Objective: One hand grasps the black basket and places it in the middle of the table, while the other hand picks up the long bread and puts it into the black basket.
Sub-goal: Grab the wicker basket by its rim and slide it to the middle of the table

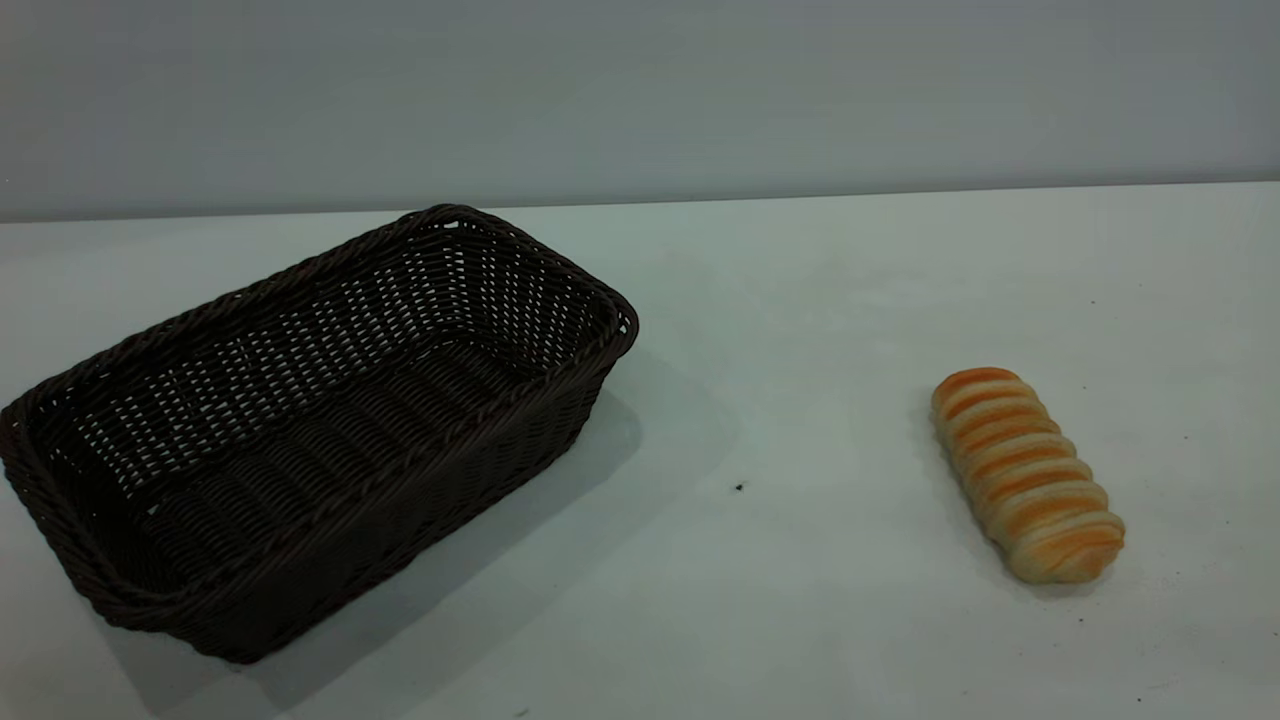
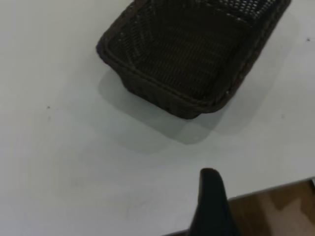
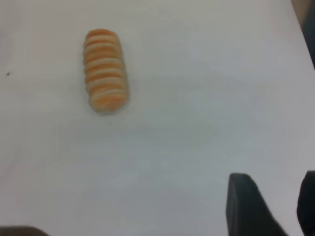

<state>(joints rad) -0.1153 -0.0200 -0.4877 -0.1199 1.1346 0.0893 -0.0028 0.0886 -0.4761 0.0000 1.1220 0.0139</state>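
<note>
The black basket point(image 1: 400, 520) stands empty on the left part of the white table point(image 1: 800, 300), set at an angle. It also shows in the left wrist view point(image 2: 162, 96). The long bread point(image 1: 1025, 475) lies on the table at the right, well apart from the basket, and shows in the right wrist view point(image 3: 105, 69). Neither gripper shows in the exterior view. My left gripper point(image 2: 268, 196) is open and empty near the table's edge, away from the basket. My right gripper point(image 3: 275, 184) is open and empty above bare table, away from the bread.
A tiny dark speck point(image 1: 739, 487) lies on the table between basket and bread. A grey wall point(image 1: 640, 100) rises behind the table. The table's edge and brown floor point(image 2: 280, 216) show in the left wrist view.
</note>
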